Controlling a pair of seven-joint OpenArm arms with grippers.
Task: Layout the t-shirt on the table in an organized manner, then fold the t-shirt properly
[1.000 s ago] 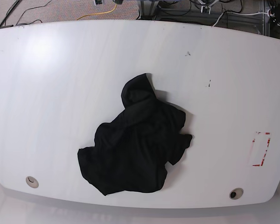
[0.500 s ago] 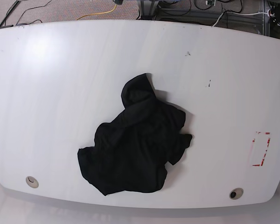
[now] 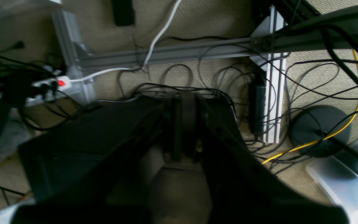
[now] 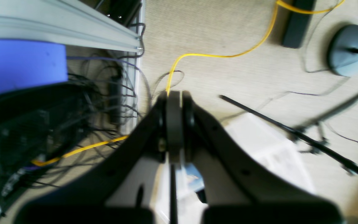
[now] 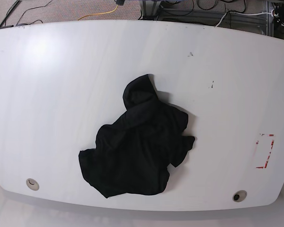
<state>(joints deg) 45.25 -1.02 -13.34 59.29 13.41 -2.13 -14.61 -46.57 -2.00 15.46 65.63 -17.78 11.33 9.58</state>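
While t-shirt [image 5: 136, 142] sits crumpled mid-frame on desk [image 5: 52, 94], I see left claw [image 3: 183, 124] & right claw [image 4: 174, 124] pressed together, holding nothing.

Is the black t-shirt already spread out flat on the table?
No, the t-shirt lies in a crumpled heap near the middle of the white table, with folds bunched over one another.

Black, blunt-tipped pincer [image 4: 174, 124] fingers
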